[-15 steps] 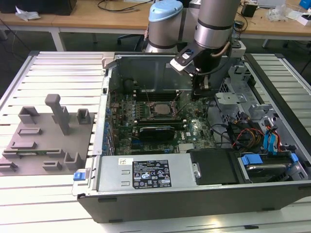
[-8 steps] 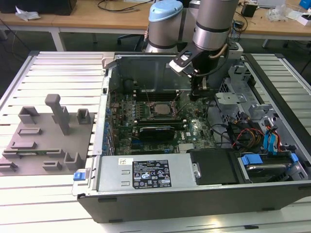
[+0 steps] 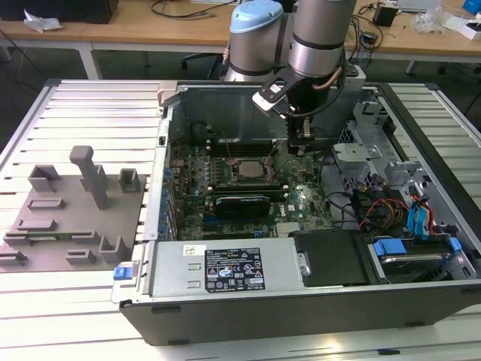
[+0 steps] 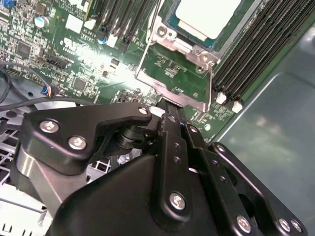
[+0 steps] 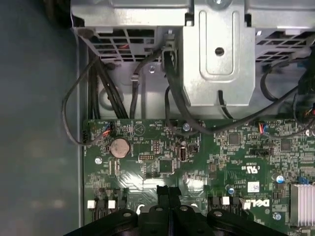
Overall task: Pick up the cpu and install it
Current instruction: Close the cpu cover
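Note:
The cpu (image 3: 248, 167), a flat silvery square, lies in the socket of the green motherboard (image 3: 302, 197) inside the open computer case (image 3: 225, 282). In the second wrist view the cpu (image 4: 206, 17) sits in the socket, and the socket's metal frame (image 4: 172, 81) is swung open toward me. My gripper (image 3: 301, 148) hangs over the board to the exterior view's right of the socket. Its black fingers are shut with nothing between them in both wrist views (image 4: 170, 105) (image 5: 169, 191). The fingertips are at the open frame's free edge; contact cannot be told.
Memory slots (image 4: 261, 54) flank the socket. A metal drive cage (image 3: 361, 154) and bundles of cables (image 3: 376, 207) fill the case's right side in the exterior view. The power supply (image 3: 225, 271) lies along the front. A grey fixture plate (image 3: 68, 218) with blocks lies on the slatted table at left.

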Motion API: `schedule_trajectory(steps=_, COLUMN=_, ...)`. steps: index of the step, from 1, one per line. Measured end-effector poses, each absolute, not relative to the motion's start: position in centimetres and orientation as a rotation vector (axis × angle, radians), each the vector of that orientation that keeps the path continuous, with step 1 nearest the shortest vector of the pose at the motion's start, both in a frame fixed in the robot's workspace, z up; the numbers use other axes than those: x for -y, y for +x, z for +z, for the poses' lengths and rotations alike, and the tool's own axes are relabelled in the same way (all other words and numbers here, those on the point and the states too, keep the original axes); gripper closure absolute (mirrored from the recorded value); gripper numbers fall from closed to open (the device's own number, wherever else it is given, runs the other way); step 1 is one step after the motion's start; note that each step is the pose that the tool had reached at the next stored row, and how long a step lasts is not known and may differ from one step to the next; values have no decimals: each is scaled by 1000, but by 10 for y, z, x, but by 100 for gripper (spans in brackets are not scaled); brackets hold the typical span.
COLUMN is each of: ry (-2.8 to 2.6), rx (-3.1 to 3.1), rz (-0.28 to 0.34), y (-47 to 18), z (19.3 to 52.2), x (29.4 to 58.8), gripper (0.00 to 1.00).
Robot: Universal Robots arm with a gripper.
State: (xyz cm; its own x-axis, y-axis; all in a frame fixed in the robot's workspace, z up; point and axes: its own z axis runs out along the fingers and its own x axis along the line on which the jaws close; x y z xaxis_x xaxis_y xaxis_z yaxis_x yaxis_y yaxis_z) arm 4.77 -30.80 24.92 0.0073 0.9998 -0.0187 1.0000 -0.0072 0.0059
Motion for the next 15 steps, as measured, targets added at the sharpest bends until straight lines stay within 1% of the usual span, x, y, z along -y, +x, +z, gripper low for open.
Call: schedule_trajectory(steps=15, ry=2217, rx=-2201, rz=-14, y=37, z=248, x=307, gripper=89)
